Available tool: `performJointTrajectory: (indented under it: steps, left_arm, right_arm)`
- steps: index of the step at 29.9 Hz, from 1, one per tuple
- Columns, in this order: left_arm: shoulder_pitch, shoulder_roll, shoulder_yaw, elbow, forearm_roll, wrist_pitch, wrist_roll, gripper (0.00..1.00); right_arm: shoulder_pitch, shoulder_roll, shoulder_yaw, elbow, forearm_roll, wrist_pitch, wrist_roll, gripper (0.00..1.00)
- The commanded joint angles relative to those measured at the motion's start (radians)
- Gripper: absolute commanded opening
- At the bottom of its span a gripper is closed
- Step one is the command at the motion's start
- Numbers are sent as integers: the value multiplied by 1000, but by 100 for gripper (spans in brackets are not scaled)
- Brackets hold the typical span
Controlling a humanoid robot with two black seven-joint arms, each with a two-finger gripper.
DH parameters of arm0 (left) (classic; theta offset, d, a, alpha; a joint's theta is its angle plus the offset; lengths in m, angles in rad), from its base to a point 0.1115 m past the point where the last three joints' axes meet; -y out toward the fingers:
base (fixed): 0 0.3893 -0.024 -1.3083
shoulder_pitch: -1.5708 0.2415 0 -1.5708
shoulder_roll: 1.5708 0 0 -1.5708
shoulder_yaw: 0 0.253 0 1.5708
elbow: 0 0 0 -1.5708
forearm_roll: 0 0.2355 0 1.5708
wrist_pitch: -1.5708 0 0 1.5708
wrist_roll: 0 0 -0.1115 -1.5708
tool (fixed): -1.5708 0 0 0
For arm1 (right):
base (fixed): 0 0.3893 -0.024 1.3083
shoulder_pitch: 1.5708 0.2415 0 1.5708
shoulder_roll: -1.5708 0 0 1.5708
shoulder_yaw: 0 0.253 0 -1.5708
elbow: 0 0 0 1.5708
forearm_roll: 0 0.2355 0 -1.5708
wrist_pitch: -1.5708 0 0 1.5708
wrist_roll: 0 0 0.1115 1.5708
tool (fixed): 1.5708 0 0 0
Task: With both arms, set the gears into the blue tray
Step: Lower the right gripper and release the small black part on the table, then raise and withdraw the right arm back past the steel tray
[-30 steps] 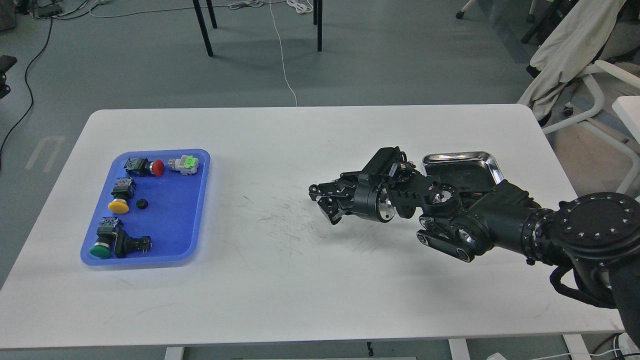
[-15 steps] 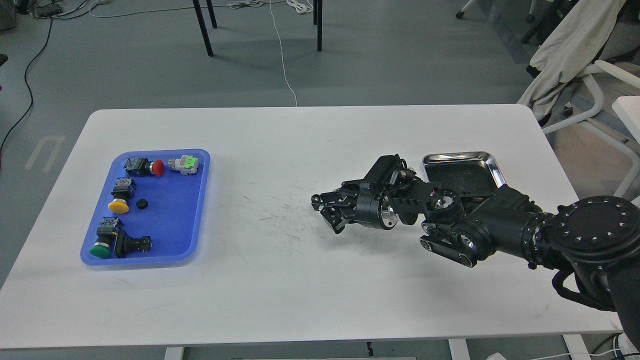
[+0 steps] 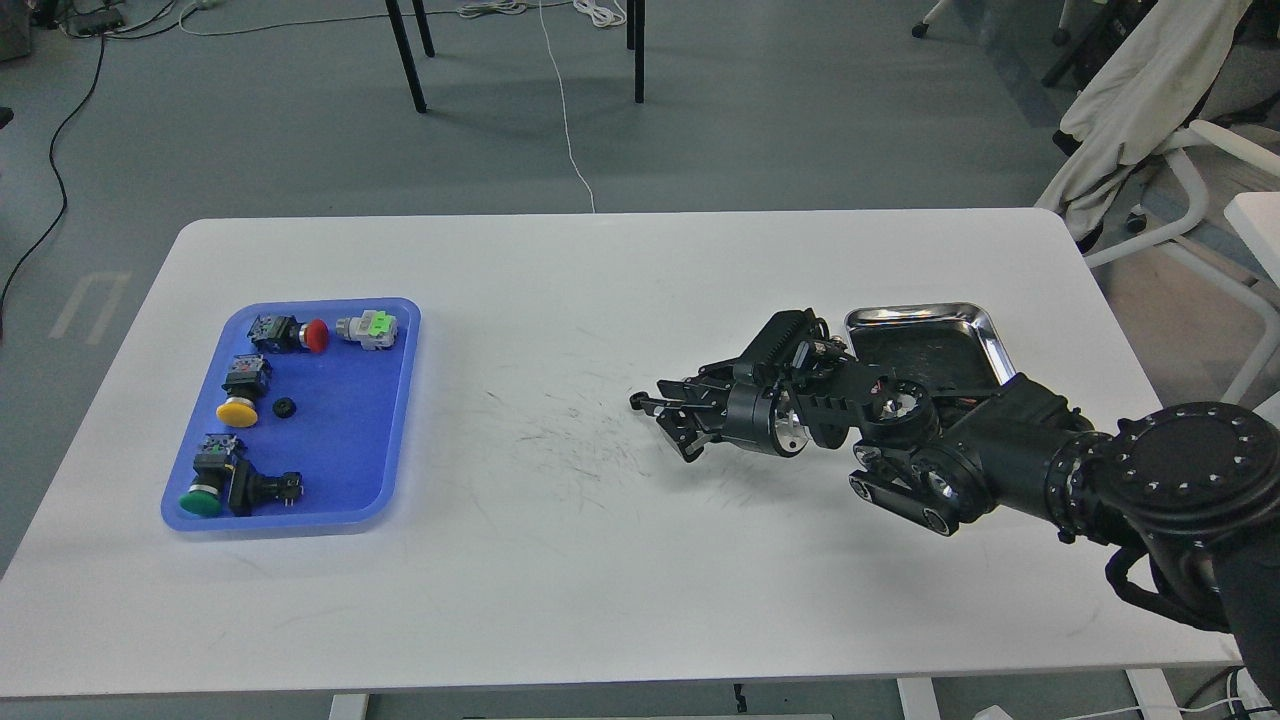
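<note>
**One gear in the blue tray, right arm over the table**

While one small black gear (image 3: 285, 407) lies on the floor of the blue tray (image 3: 340, 470), just right of a yellow-capped switch (image 3: 239, 411), red (image 3: 314, 335) and green (image 3: 202, 499) switches sit in the same tray. Well apart, over the middle of the white table (image 3: 600, 560), the right gripper (image 3: 667, 425) points left, its two fingers spread apart with a small black gear at their tips. Behind that arm sits a steel tray (image 3: 985, 335). No left arm shows.

Grey-green floor (image 3: 800, 120), loose cables (image 3: 570, 110), dark chair legs (image 3: 405, 50) — white chair (image 3: 1200, 170) draped with cloth
</note>
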Motion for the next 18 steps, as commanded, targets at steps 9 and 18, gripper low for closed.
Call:
performJointTrajectory:
  steps: [9, 18]
  left_arm:
    - [4, 2, 2, 0, 2, 0, 0, 99]
    - [4, 5, 7, -6, 5, -19, -3, 99]
  right_arm:
    - [2, 0, 119, 0, 21, -9, -9, 66]
    - [38, 0, 308, 3, 246, 8, -15, 81]
